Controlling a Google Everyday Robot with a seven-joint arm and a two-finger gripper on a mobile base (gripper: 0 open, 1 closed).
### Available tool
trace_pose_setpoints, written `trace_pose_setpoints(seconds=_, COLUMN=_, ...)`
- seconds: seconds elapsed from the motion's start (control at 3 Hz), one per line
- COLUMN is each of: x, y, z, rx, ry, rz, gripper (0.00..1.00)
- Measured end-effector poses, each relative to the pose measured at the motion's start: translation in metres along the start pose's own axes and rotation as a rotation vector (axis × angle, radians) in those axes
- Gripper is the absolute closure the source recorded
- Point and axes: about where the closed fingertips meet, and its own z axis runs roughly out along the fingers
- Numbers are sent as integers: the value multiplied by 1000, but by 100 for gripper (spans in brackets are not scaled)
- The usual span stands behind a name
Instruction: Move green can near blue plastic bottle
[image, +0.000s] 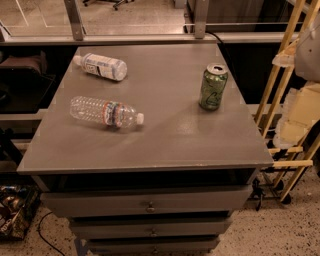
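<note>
I logged the green can (213, 87) upright and untouched, well apart from the blue plastic bottle (101, 66) lying on its side. The gripper (310, 52) hung at the right edge; it was open and empty.

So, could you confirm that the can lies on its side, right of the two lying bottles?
Not quite: the camera view shows the can standing upright, right of the two lying bottles, the blue bottle and the clear bottle. The gripper is in view.
</note>
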Motion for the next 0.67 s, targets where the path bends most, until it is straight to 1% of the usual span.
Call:
trace_pose_setpoints(seconds=0.33, x=0, y=0, z=0, rx=0, ry=0, rz=0, gripper=0)
trace_pose_setpoints(seconds=0.67, x=10, y=-8, z=14, rx=14, ry=-87, rz=86, gripper=0)
